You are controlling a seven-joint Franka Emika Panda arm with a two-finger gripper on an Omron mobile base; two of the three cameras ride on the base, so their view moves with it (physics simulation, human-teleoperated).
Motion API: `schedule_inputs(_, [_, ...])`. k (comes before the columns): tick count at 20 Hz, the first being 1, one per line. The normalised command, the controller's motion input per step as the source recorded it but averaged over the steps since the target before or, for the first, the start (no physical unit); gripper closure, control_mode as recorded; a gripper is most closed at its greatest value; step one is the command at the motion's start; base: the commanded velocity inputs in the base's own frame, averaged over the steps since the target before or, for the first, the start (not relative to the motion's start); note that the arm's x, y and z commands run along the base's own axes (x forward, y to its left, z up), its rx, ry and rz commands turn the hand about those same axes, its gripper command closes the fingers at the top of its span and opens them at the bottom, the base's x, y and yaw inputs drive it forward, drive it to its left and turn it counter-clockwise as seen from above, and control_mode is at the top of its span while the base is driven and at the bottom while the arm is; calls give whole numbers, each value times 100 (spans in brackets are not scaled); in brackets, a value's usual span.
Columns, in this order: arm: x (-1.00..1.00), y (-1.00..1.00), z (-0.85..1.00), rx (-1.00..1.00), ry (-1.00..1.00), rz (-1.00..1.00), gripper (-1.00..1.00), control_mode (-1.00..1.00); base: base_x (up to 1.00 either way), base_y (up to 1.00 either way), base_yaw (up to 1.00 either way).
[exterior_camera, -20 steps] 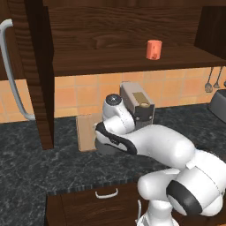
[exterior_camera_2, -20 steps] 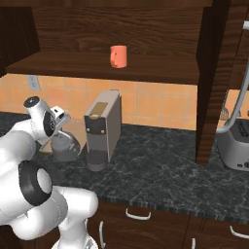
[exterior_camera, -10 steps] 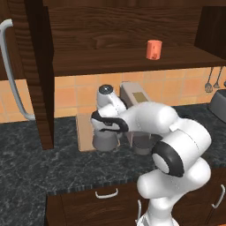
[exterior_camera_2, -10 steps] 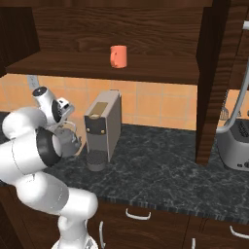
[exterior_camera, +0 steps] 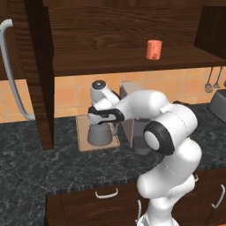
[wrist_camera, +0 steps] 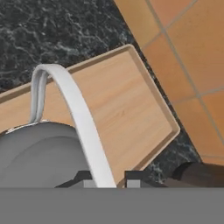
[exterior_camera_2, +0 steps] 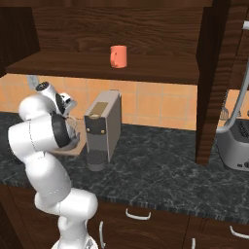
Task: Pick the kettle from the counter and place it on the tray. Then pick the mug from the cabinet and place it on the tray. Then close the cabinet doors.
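The dark grey kettle (exterior_camera: 99, 135) hangs from my gripper over the tan wooden tray (exterior_camera: 82, 133) on the black stone counter (exterior_camera: 44, 167). My gripper (exterior_camera: 100, 124) points down right above it. In the hand view the gripper (wrist_camera: 108, 178) is shut on the kettle's pale arched handle (wrist_camera: 81, 118), above the kettle (wrist_camera: 35, 153) and the tray (wrist_camera: 127, 100). The orange-red mug (exterior_camera: 153, 49) (exterior_camera_2: 118, 56) stands on the shelf of the open cabinet (exterior_camera: 110, 62). Both cabinet doors are swung open, one at the left (exterior_camera: 35, 66) and one at the right (exterior_camera_2: 214, 82).
A grey boxy coffee machine (exterior_camera_2: 102, 129) stands just right of the tray, close to my arm. A toaster (exterior_camera_2: 236, 146) sits at the far right of the counter. Utensils (exterior_camera: 212, 79) hang on the tiled wall. Drawers (exterior_camera: 106, 198) run below the counter.
My arm has swung left and stretched out, carrying the kettle a little left and further over the tray. The mug and the doors have not moved.
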Motion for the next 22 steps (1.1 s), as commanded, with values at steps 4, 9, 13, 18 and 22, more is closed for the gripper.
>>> schedule_inputs(4, [63, 8, -8, 0, -3, -5, 100, -100, 0, 0, 0])
schedule_inputs(9, [36, 5, -2, 0, -13, -4, 100, -100, 0, 0, 0])
schedule_inputs(13, [18, 13, 0, 0, -22, -4, 100, -100, 0, 0, 0])
schedule_inputs(18, [0, 1, 1, 0, -9, -10, 100, -100, 0, 0, 0])
schedule_inputs(22, [-2, -2, 26, 0, 0, -20, 100, -100, 0, 0, 0])
